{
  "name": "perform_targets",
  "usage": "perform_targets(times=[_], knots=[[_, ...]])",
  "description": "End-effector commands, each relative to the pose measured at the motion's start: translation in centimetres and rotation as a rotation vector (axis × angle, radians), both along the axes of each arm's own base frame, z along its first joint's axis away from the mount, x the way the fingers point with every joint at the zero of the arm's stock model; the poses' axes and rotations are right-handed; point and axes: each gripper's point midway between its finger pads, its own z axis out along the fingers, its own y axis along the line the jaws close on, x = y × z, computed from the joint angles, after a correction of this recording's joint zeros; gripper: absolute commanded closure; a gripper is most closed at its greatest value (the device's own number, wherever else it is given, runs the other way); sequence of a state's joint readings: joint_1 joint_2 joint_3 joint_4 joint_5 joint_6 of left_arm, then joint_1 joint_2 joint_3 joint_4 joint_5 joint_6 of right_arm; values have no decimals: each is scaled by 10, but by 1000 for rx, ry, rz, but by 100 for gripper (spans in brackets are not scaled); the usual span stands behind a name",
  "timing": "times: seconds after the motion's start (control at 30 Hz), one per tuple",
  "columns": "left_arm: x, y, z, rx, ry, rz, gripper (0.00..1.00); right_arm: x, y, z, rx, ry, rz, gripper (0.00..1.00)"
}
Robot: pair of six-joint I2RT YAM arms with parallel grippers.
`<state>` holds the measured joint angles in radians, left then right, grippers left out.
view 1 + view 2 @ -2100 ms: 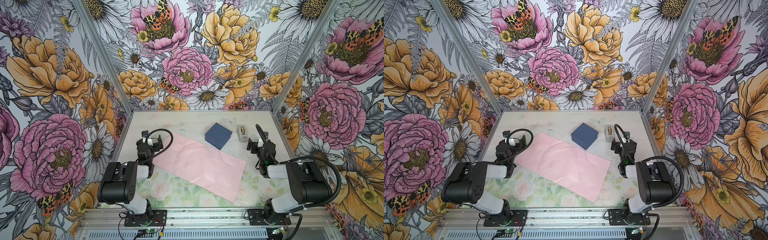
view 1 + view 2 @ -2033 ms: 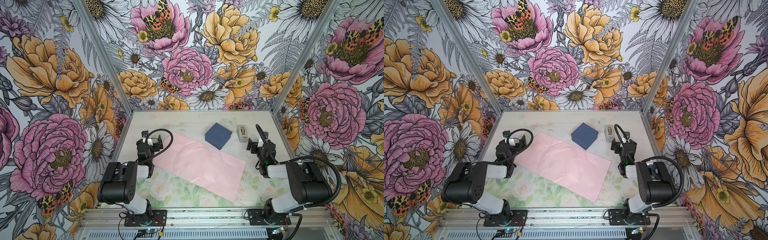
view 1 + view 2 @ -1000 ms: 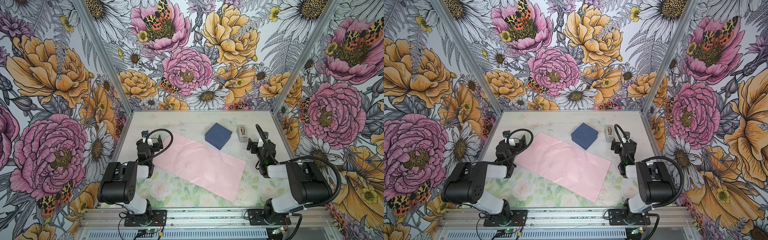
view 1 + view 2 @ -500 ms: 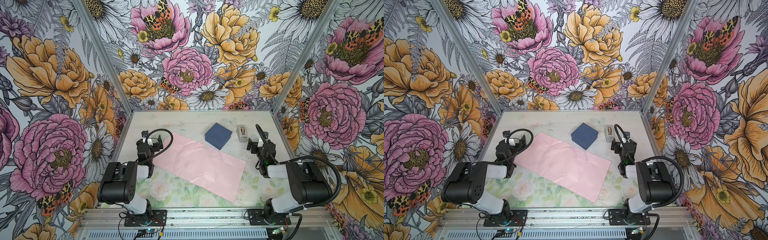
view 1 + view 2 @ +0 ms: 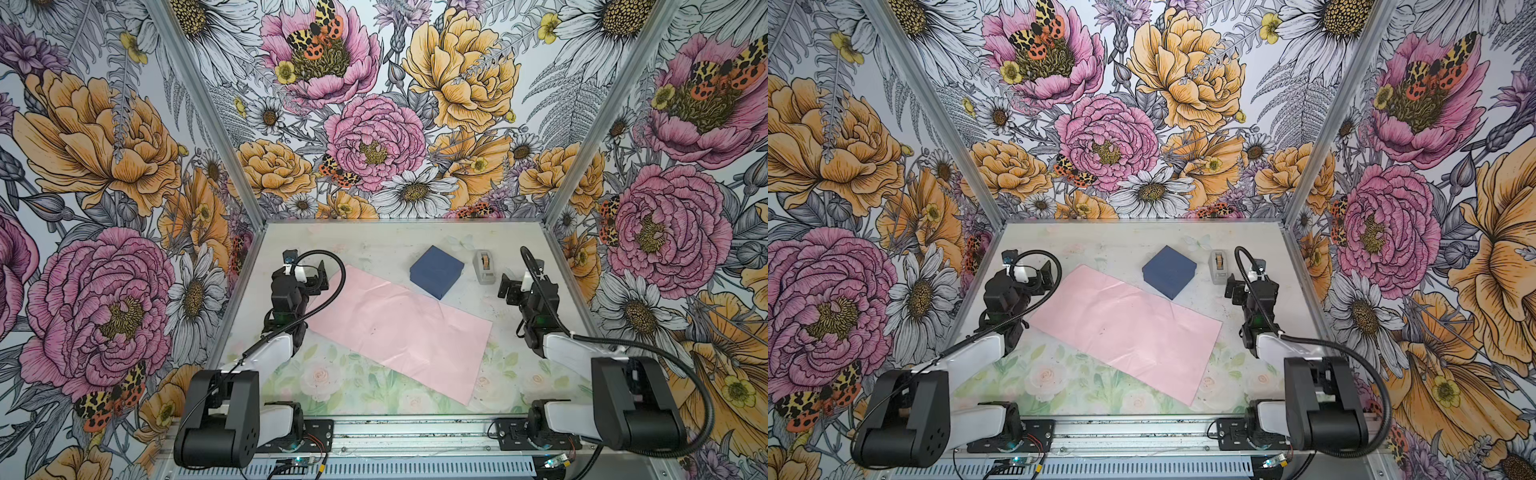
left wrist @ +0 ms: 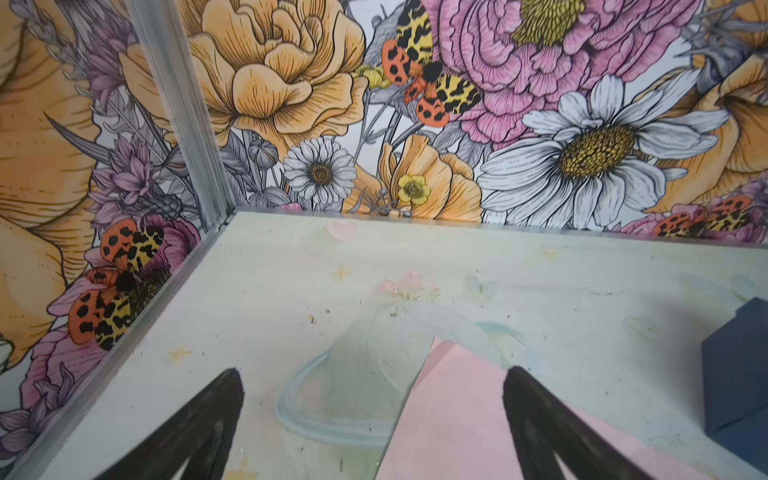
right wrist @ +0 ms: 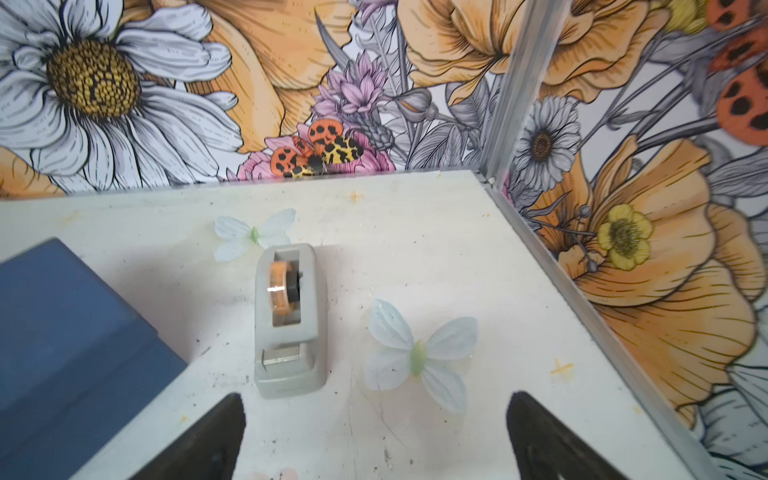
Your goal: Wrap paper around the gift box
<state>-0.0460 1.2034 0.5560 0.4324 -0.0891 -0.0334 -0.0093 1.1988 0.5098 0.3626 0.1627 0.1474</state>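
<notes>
Toward the table's (image 5: 374,239) far edge, the box (image 5: 436,271) waits beside the paper (image 5: 399,328), spread flat, seemingly to receive it; left claw (image 6: 374,374) and right claw (image 7: 374,399) gape wide, empty.

Gift box (image 5: 436,270) behind paper (image 5: 399,328)

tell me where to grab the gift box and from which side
Pinch the gift box across two opposite side walls, coming straight down: it lies flat, turned diamond-wise, its walls clear of the tape dispenser. The open right tool is nearest; it likely needs turning to match.
</notes>
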Motion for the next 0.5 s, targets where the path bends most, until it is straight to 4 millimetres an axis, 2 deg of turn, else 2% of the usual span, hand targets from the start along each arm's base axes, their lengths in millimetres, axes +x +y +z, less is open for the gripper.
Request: perform_targets(times=[0.0,0.03,0.1,0.27,0.47], knots=[[-12,-4,-23,-79,225,7,1,-32,-9,15,81,150,-104,1],[-13,-4,-23,-87,263,11,1,-41,-4,18,129,167,-97,0],[-11,-7,-33,-152,367,29,1,-60,18,14,260,224,-17,0],[-5,-31,-74,-292,569,-26,1,-104,65,-21,565,407,65,1],[4,-26,-107,-326,705,16,3,-151,123,-70,621,654,123,0]])
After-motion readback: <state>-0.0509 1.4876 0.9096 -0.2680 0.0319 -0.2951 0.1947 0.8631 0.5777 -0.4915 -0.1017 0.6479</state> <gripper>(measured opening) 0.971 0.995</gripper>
